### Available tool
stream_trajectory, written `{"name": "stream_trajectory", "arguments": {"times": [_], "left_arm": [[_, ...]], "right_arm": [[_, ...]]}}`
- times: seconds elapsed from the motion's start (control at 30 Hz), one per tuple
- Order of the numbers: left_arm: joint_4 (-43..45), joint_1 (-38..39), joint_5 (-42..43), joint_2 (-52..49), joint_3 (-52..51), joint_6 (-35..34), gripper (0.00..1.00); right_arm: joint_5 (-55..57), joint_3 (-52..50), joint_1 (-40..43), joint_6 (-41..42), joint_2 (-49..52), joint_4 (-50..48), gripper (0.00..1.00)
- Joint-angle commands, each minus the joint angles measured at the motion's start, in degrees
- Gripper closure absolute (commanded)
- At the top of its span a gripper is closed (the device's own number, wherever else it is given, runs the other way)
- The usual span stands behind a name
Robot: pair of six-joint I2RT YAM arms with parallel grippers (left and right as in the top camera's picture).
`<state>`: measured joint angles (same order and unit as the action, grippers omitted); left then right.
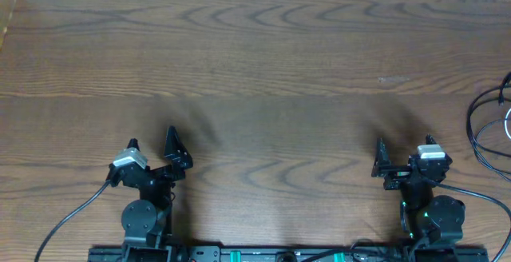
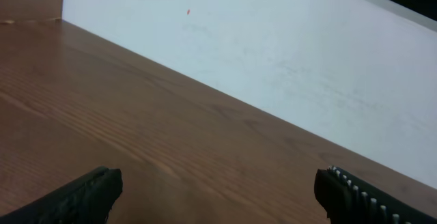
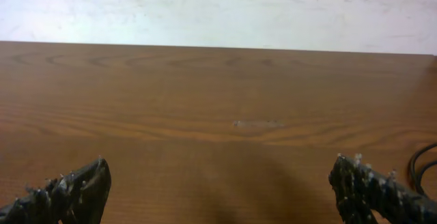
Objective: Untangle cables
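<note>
From overhead we look straight down on the table (image 1: 255, 62) from high up, its far edge along the top of the view. At the left wrist we sit low and close over the table, facing slantwise toward its far edge and the white surface (image 2: 273, 46) beyond. At the right wrist we face that edge squarely. Overhead and right wrist share the cables (image 1: 471, 121) at the table's right edge.

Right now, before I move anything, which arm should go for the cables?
Right. The cables lie at the far right, close to the right arm, and they show at the edge of its wrist view. The left arm sits well away on the other side. Both jaws are open and empty.
</note>
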<state>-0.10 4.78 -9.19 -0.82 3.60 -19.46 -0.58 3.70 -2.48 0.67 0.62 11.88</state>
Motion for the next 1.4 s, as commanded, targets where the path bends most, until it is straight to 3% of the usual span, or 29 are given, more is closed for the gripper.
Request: {"name": "stream_trajectory", "arguments": {"times": [0.0, 0.57, 0.73, 0.9, 1.13, 1.37], "left_arm": [[-0.11, -1.68, 2.38, 0.74, -2.03, 0.35, 0.04], [-4.15, -3.10, 7.72, 0.72, -3.34, 4.94, 0.04], [-4.17, -3.10, 7.72, 0.72, -3.34, 9.68, 0.04], [-4.15, -3.10, 7.78, 0.72, -3.34, 10.10, 0.04], [-4.17, -3.10, 9.22, 0.72, -3.34, 17.42, 0.04], [-4.17, -3.10, 9.20, 0.72, -3.34, 17.79, 0.04]], "right_arm": [[0.22, -0.07, -0.35, 0.59, -0.31, 0.22, 0.01], [0.22, -0.07, -0.35, 0.59, -0.31, 0.22, 0.01], [0.22, -0.07, -0.35, 0.59, -0.31, 0.22, 0.01], [0.22, -0.07, -0.35, 0.59, -0.31, 0.22, 0.01], [0.22, -0.07, -0.35, 0.59, -0.31, 0.22, 0.01], [0.22, -0.07, -0.35, 0.59, -0.31, 0.22, 0.01]]}}
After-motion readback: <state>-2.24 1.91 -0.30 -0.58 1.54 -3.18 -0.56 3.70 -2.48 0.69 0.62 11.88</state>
